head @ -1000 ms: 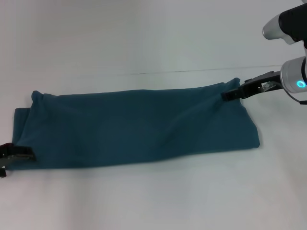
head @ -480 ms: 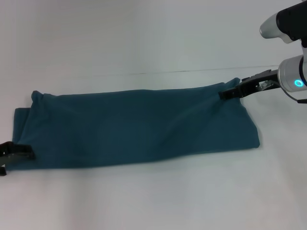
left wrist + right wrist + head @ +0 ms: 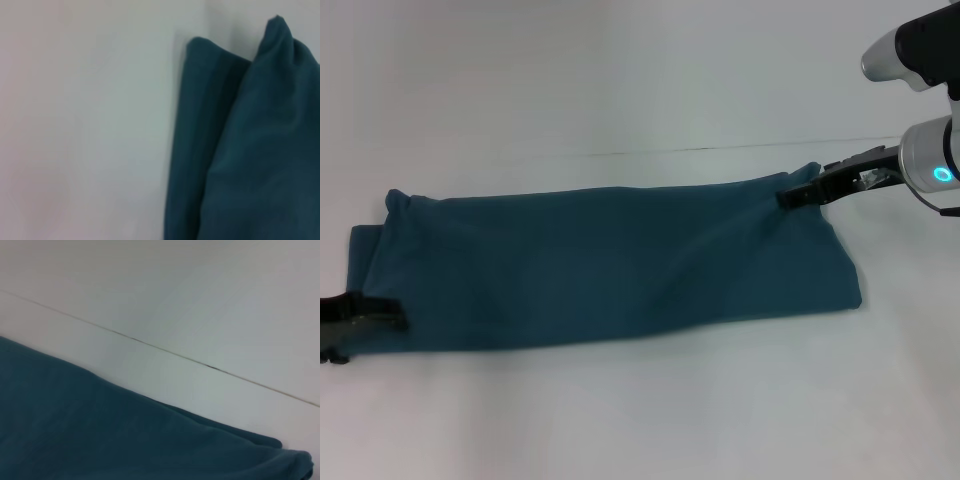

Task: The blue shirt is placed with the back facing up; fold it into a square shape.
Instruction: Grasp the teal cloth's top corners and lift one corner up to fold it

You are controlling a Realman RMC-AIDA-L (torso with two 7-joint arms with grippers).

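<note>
Between the two pincers the blue shirt point(image 3: 605, 265) lies stretched on the white table point(image 3: 620, 90), already folded into a long narrow band whose long axis runs from one pincer to the other. At the band's right end the right pincer point(image 3: 790, 198) sits on the far corner, its dark fingers open at the cloth, which rises into a small peak just beyond the tips; creases fan away from that spot toward the middle of the band. At the opposite end the left pincer point(image 3: 382, 313) lies low at the near corner, its tips on or over the shirt's edge; whether they are pinched on the fabric or merely resting there I cannot tell. From each pincer, then, the bulk of the shirt extends inward toward the other one, and each arm is closest to its own end.

To reach a square, I judge the next fold must bring one short end across to the other, along that long axis.

Only plain dark teal shows, with no lettering. The left wrist view shows stacked layers at that end, with a rounded folded edge and a pointed corner standing up. The right wrist view shows a smooth far edge running beside a thin dark seam line point(image 3: 150, 346) in the table.
</note>
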